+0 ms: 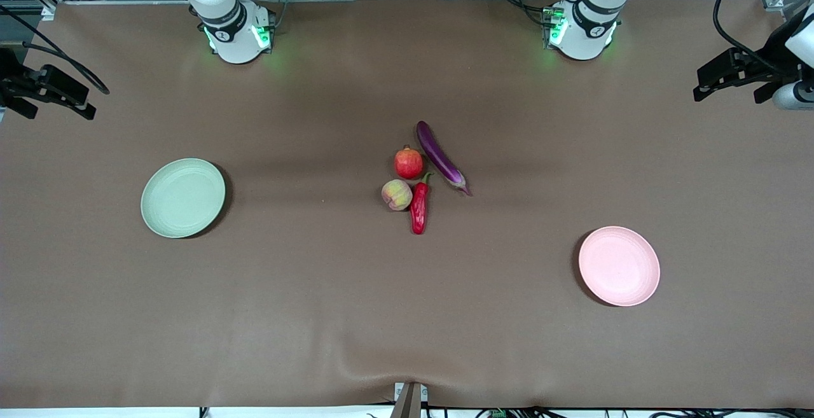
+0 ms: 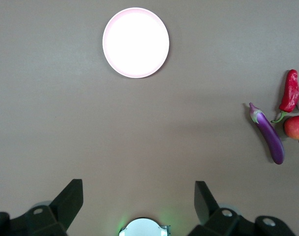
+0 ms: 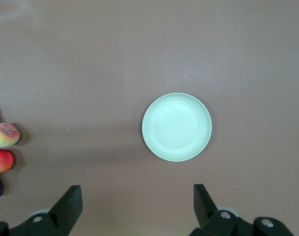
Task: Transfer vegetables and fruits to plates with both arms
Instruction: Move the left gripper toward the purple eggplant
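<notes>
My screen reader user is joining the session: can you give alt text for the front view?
Four items cluster mid-table: eggplant, pomegranate, peach and chili pepper. Both plates are empty, the green plate toward the right arm's end, the pink plate toward the left arm's end and nearer the camera.

Both arms are white and rounded, with dark grey rings at the joints. The left arm's base [image 1: 582, 27] and the right arm's base [image 1: 235, 33] each glow green at the sides and carry a small dark round mark. Black cables loop around the upper links. Each wrist view shows black, wedge-shaped jaws on dark mounts with small silver screws.
</notes>
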You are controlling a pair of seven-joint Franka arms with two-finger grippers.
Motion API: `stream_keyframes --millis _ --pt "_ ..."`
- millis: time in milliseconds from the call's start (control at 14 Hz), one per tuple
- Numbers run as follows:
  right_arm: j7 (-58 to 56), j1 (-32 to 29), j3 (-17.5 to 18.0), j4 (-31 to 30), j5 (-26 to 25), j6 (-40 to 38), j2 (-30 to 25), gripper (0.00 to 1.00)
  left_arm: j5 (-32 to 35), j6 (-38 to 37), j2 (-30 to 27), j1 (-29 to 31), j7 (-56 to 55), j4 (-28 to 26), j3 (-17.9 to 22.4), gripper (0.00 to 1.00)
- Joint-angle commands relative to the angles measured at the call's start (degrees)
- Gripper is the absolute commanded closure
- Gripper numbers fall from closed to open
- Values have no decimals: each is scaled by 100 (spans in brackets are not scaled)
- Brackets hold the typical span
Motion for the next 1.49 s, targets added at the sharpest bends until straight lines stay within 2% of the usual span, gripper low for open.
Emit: stream_keyframes --millis 0,427,783,1068,1210,1424 --pt "65 -69 9 43 152 -78 7 0 7 -6 1 61 112 13 -53 0" --pt "65 -77 9 43 152 -79 7 0 -19 -14 230 131 60 180 -71 0" --pt "65 -69 0 43 161 -61 7 0 -151 90 878 52 -272 215 -168 0" --pt "65 -95 -9 43 161 -96 7 0 -229 187 1301 26 -976 259 -203 0" --pt "65 -95 -9 43 161 -96 -2 0 -614 240 1600 -79 -1195 250 -211 0" --pt "65 -86 -9 43 161 -88 7 0 -731 617 1698 -422 -2477 -29 -229 0"
